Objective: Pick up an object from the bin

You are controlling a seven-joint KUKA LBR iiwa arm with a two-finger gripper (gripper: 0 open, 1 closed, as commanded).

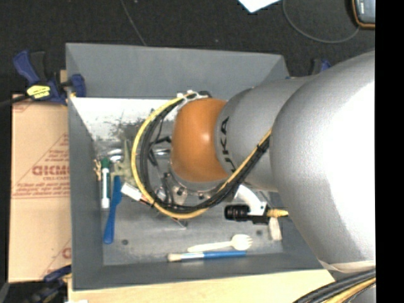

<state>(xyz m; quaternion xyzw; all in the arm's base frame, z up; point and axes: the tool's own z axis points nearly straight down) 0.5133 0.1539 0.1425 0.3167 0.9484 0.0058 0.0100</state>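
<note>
One white spork lies on the grey bin floor.

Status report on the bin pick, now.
Gripper low over middle of bin, beneath orange wrist cover; hold unconfirmed. Nearest: white piece and blue plastic utensil left, black cylinder right. White spoon apart, by bottom wall.

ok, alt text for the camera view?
KUKA arm, orange wrist cover down, reaches into the middle of a grey metal bin. Around it lie a blue-handled tool, a white plastic utensil and a black cylinder.
</note>
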